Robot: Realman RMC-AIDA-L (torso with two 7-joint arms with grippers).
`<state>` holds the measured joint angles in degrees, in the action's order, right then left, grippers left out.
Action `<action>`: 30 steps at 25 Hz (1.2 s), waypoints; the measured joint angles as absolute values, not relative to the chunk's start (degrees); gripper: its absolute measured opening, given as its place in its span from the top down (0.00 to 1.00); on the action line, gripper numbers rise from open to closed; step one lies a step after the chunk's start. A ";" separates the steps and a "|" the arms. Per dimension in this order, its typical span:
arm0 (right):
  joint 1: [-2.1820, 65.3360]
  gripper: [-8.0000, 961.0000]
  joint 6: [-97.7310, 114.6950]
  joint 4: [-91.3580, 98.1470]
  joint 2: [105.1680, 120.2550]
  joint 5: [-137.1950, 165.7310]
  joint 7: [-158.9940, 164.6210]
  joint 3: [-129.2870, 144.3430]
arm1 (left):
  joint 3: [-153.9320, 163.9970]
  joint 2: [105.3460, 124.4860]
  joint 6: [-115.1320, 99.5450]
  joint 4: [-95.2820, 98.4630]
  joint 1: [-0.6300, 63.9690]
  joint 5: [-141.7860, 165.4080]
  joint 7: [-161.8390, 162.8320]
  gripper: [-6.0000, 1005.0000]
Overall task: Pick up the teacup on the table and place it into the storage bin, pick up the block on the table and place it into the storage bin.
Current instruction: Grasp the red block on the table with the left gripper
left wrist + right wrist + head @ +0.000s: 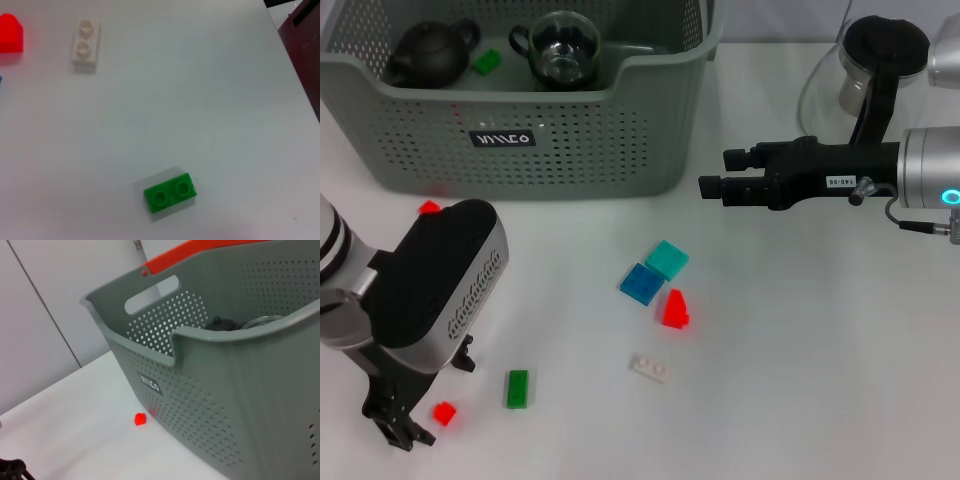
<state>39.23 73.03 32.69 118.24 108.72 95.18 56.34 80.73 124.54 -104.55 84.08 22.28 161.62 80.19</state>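
Inside the storage bin [570, 150] at the tabletop's [800, 380] far left sit a clear glass teacup [560, 48], a dark teapot [428, 55] and a small green block [487, 62]. Loose on the tabletop lie a green two-stud block [517, 388], white two-stud block, blue [642, 284], teal [667, 259] and red [674, 309] blocks. Left hand [398, 420] hangs low beside the green block, fingers' state untellable; right hand [715, 172], released and empty, hovers just right of the bin.

The storage bin [230, 405] stands on the white table [75, 430]. A small red block [140, 419] lies just beside the bin's labelled wall.
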 joint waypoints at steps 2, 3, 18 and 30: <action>39.21 0.28 73.03 32.69 118.25 108.72 95.21 56.34 | 80.86 124.54 -104.53 84.08 22.25 161.61 79.85 0.16; 39.19 0.28 73.03 32.69 118.29 108.72 95.20 56.33 | 81.02 124.54 -104.54 84.06 22.25 161.62 79.67 0.17; 38.14 0.28 73.04 32.69 118.39 108.72 95.07 55.73 | 82.45 124.54 -103.12 82.90 22.23 161.63 79.29 0.42; 38.05 0.28 72.89 32.69 118.55 108.72 94.58 55.63 | 82.96 124.54 -102.02 81.98 21.93 162.06 79.19 0.47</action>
<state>38.05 72.89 32.69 118.55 108.72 94.58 55.63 82.96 124.54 -102.02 81.98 21.92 162.06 79.19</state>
